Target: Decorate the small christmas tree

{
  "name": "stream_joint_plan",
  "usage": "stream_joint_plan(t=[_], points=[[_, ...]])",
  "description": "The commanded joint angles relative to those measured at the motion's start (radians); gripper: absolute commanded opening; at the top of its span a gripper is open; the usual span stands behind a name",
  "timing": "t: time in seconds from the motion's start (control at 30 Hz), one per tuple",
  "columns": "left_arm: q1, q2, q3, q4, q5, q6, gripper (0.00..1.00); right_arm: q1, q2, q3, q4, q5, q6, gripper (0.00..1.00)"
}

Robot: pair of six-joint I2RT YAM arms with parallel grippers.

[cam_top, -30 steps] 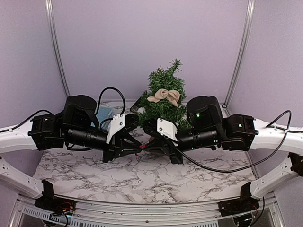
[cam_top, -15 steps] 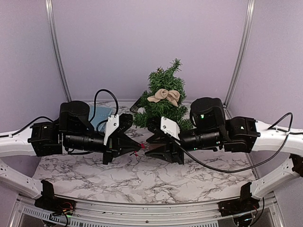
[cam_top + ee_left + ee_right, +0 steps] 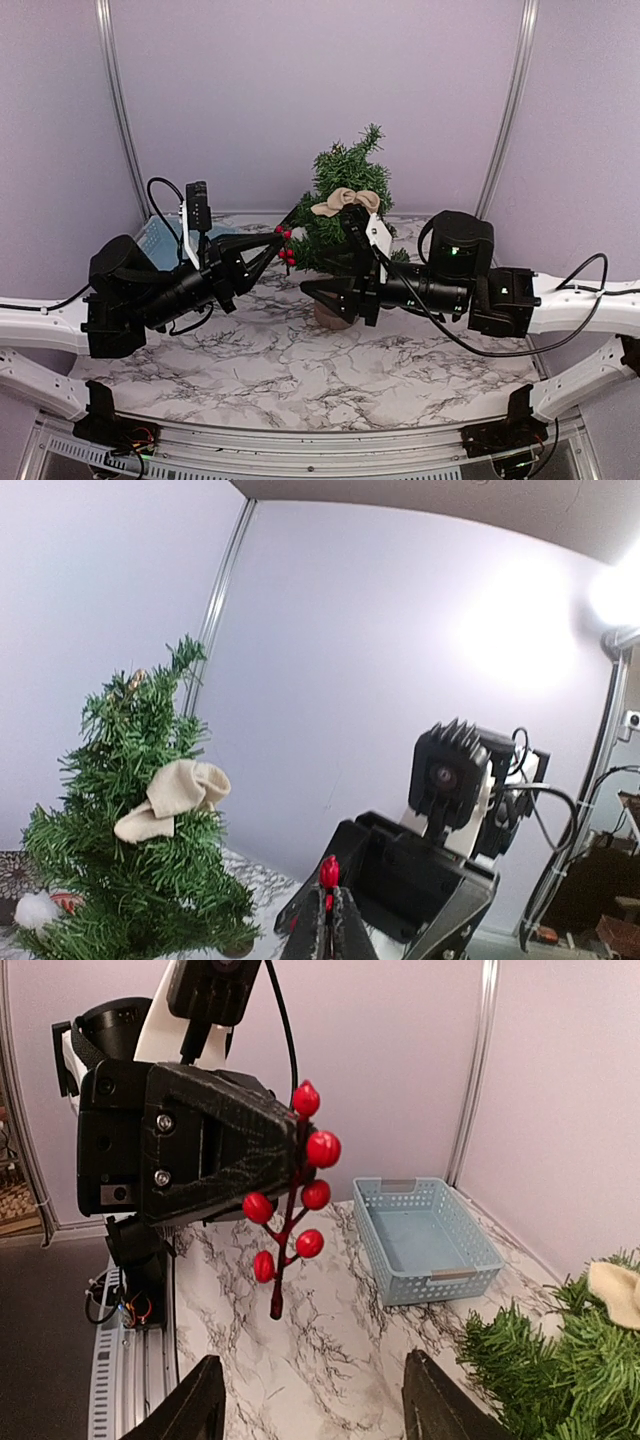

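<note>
Left hand [image 3: 274,242] clamps berry sprig [image 3: 323,1148] just before the small christmas tree [image 3: 340,170]
Right hand [image 3: 315,1415] released; tree looks light, tippy, springy: brace its stump [image 3: 330,316].

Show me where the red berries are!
In the top view, the red berry sprig is pinched in the left gripper, held up just left of the small christmas tree.

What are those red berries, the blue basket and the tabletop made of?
The berries look like glossy plastic, given their bright highlights. The basket seems moulded matte plastic, with perforated walls. The tabletop shows grey-veined white marble, possibly only a printed laminate.
</note>
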State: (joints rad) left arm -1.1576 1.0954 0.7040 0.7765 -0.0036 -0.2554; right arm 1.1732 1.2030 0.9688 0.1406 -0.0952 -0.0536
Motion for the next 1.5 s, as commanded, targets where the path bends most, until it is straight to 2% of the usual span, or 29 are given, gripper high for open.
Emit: stream_joint_plan(t=[0.0,0.23,0.5,0.6,0.8,0.83,0.9,0.93,1.0,1.07,1.23,1.37,1.47], points=[[-0.003,0.027,0.0,0.234,-0.027,-0.083,0.0,-0.003,0.042,0.017,0.18,-0.034,0.068,0.58],[-0.007,0.053,-0.009,0.294,-0.021,-0.093,0.0,-0.003,0.087,0.045,0.239,-0.06,0.082,0.47],[-0.013,0.078,-0.011,0.323,-0.009,-0.093,0.0,-0.003,0.097,0.062,0.267,-0.064,0.082,0.41],[-0.013,0.084,-0.01,0.325,-0.008,-0.09,0.0,-0.003,0.096,0.058,0.279,-0.063,0.086,0.36],[-0.013,0.089,-0.012,0.326,-0.011,-0.092,0.0,-0.005,0.096,0.057,0.272,-0.057,0.083,0.04],[-0.012,0.09,-0.014,0.326,-0.01,-0.093,0.0,-0.003,0.095,0.057,0.267,-0.053,0.079,0.0],[-0.013,0.081,-0.021,0.321,-0.011,-0.095,0.0,-0.004,0.091,0.058,0.25,-0.042,0.071,0.0],[-0.012,0.07,-0.028,0.297,-0.018,-0.096,0.01,-0.004,0.088,0.059,0.238,-0.036,0.065,0.0],[-0.01,0.032,-0.043,0.235,-0.038,-0.08,0.15,-0.004,0.081,0.062,0.199,-0.025,0.057,0.0],[-0.005,-0.026,-0.053,0.141,-0.054,-0.056,0.26,-0.004,0.071,0.062,0.158,-0.006,0.031,0.0],[0.015,-0.139,-0.003,-0.182,-0.017,0.035,0.4,-0.004,0.061,0.069,0.034,0.021,-0.022,0.0],[0.023,-0.15,0.091,-0.433,0.032,0.1,0.41,-0.003,0.066,0.088,-0.074,0.029,-0.086,0.0],[0.035,-0.134,0.13,-0.514,0.058,0.101,0.41,-0.003,0.06,0.092,-0.116,0.024,-0.115,0.0]])
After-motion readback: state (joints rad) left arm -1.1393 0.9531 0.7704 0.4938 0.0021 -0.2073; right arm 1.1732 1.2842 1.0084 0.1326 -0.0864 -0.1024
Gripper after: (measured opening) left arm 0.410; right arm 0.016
